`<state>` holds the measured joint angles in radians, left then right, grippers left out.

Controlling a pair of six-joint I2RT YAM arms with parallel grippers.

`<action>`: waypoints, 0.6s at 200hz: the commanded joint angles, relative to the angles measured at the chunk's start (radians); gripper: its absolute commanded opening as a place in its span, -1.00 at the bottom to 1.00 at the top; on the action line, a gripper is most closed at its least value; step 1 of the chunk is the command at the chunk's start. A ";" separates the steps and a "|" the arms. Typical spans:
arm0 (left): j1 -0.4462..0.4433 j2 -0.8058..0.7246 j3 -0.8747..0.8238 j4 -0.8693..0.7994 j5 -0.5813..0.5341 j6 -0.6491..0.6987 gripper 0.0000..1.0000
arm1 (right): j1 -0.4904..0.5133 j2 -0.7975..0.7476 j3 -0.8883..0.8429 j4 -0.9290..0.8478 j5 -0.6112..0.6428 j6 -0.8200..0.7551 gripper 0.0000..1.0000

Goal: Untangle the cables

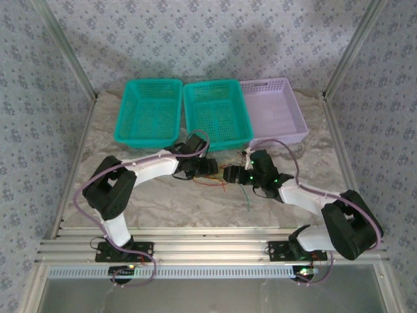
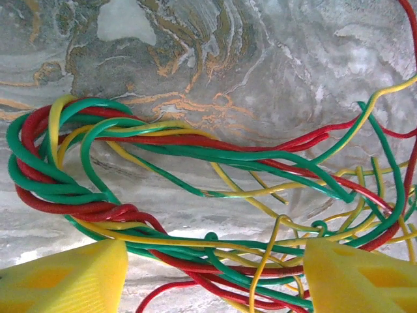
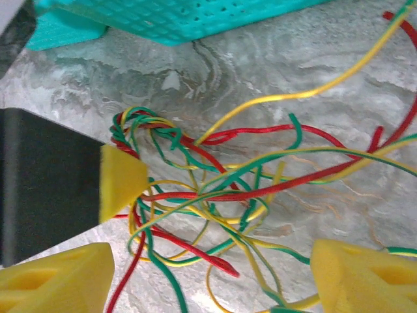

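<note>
The cables [image 1: 220, 182] lie as a loose tangle of thin red, green and yellow strands on the marble table, between the two arms. In the left wrist view the cables [image 2: 215, 154] bunch into a loop at the left and fan out to the right. My left gripper [image 2: 215, 277] hangs just over them, open, its yellow fingers [image 2: 65, 277] wide apart with several strands running between them. My right gripper [image 3: 208, 280] is open too, low over the cables [image 3: 260, 192], with crossing strands between its fingertips. One yellow finger of the left gripper [image 3: 120, 182] touches the tangle's left side.
Three baskets stand along the back: a teal basket [image 1: 150, 111], a second teal basket [image 1: 216, 112] and a lavender basket [image 1: 273, 109]. The middle teal basket's wall [image 3: 195, 16] is close behind the tangle. The two grippers [image 1: 212, 171] [image 1: 233, 175] nearly meet.
</note>
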<state>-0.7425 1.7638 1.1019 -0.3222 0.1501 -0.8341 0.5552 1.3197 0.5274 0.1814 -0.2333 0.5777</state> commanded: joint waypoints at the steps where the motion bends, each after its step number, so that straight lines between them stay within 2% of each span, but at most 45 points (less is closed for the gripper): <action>1: -0.007 -0.030 -0.029 -0.044 0.008 0.018 0.35 | -0.010 0.016 -0.013 0.009 0.005 0.024 0.58; 56: -0.010 -0.070 -0.142 -0.036 0.005 0.015 0.17 | -0.017 0.062 -0.014 0.024 0.046 0.075 0.24; 84: -0.020 -0.074 -0.173 -0.019 0.016 0.008 0.00 | -0.015 0.071 -0.002 0.040 0.033 0.083 0.04; 120: -0.028 -0.076 -0.181 -0.014 -0.004 0.008 -0.14 | -0.005 0.082 0.009 0.044 0.033 0.079 0.00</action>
<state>-0.7597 1.6951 0.9432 -0.2878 0.1608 -0.8314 0.5438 1.3842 0.5198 0.2077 -0.2058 0.6449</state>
